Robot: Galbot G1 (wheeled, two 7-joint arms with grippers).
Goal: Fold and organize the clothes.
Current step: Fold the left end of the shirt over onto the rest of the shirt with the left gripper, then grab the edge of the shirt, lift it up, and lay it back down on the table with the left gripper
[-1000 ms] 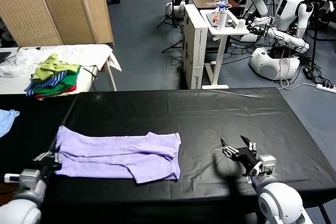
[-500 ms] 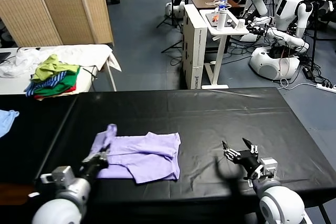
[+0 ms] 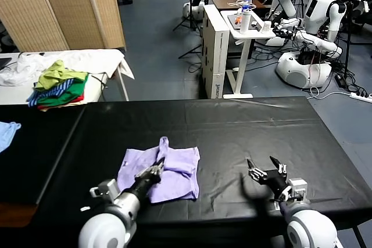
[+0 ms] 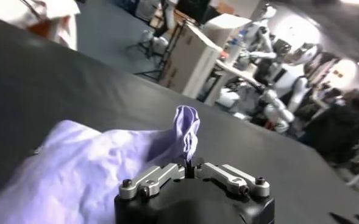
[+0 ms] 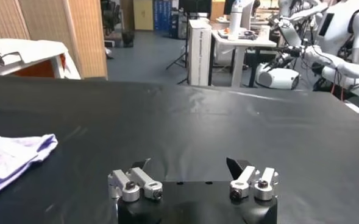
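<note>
Head view: left hand [image 3: 158,165] pinches the thin, crumpled lavender T-shirt [image 3: 174,169]; right hand [image 3: 267,171] gapes wide.

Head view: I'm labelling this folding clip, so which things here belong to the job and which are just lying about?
In the job:
- T-shirt, lavender, on the black table
- left gripper, shut on the T-shirt's pulled-up fold
- right gripper, open, apart from the T-shirt

Lying about:
- garment pile on the white table
- blue cloth
</note>
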